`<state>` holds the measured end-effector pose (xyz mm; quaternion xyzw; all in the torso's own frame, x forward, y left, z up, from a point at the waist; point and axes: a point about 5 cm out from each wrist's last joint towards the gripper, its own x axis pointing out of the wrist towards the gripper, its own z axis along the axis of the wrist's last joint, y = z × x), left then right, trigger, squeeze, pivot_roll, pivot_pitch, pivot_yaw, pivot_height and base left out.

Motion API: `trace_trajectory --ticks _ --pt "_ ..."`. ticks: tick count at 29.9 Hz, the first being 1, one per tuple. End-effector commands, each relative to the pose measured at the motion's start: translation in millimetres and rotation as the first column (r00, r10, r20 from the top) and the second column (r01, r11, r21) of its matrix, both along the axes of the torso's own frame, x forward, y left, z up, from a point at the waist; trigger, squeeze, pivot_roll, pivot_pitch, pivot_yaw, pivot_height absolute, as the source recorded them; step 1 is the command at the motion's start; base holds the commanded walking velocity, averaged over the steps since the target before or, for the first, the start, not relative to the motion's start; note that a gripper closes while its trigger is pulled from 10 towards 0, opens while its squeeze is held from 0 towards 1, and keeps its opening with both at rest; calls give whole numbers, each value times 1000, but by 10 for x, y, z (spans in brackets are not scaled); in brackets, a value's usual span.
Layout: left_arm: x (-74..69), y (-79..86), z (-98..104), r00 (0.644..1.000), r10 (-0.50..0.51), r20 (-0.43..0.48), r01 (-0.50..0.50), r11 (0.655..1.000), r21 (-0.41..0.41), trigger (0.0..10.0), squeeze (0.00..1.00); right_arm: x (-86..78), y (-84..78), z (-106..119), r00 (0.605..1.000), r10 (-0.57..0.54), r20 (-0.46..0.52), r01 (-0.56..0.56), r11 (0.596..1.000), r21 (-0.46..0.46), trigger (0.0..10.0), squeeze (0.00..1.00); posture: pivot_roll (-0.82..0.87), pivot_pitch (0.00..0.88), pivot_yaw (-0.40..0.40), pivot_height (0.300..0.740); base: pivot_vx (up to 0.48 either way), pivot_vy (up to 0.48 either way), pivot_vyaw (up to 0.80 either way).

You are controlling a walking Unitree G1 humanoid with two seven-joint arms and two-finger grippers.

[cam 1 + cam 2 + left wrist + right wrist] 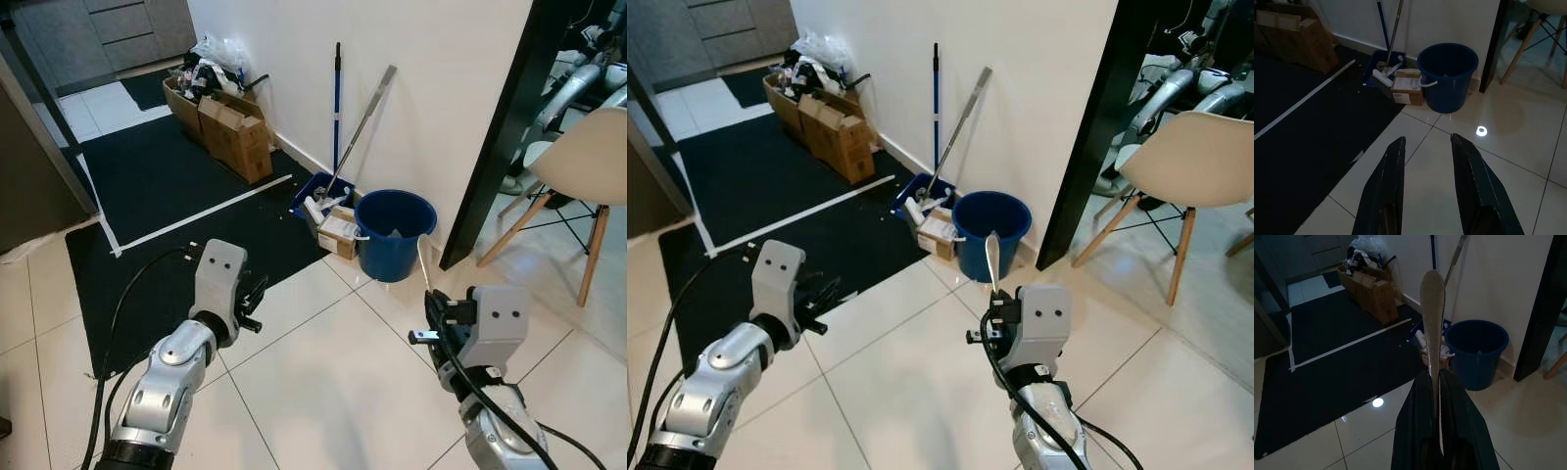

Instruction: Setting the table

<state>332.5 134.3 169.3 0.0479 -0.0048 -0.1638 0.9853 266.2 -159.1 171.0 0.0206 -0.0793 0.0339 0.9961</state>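
A silver utensil [1432,308] with a flat rounded end, perhaps a spoon handle or a butter knife, stands upright between the black fingers of my right gripper [1439,374], which is shut on it. In the right eye view the utensil [991,259] rises from that gripper [993,315] over the white tiled floor, in front of a blue bucket [990,233]. My left gripper [1427,138] is held out over the tiles with its two fingers apart and nothing between them; it also shows low on the left [253,297].
A blue bucket [394,233], a small cardboard box [338,235] and a blue bin [318,194] holding mop handles stand against the white wall. Cardboard boxes [230,132] line the wall farther back. A black mat [167,206] lies left. A white chair [588,162] stands right, past a dark door frame [495,147].
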Motion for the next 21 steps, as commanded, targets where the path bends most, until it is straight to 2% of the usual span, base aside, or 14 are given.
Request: trace_trajectory --ticks 1,21 --pt "-1 45 -49 1000 13 -13 -13 1000 8 10000 0 -14 7 -27 1000 -1 -15 1 1000 -6 10000 0 -141 134 166 740 0 0 0" --pt "5 24 -49 1000 6 -11 -6 1000 6 10000 0 -23 -6 -31 1000 -4 -18 4 1000 -12 10000 0 -146 136 166 740 0 0 0"
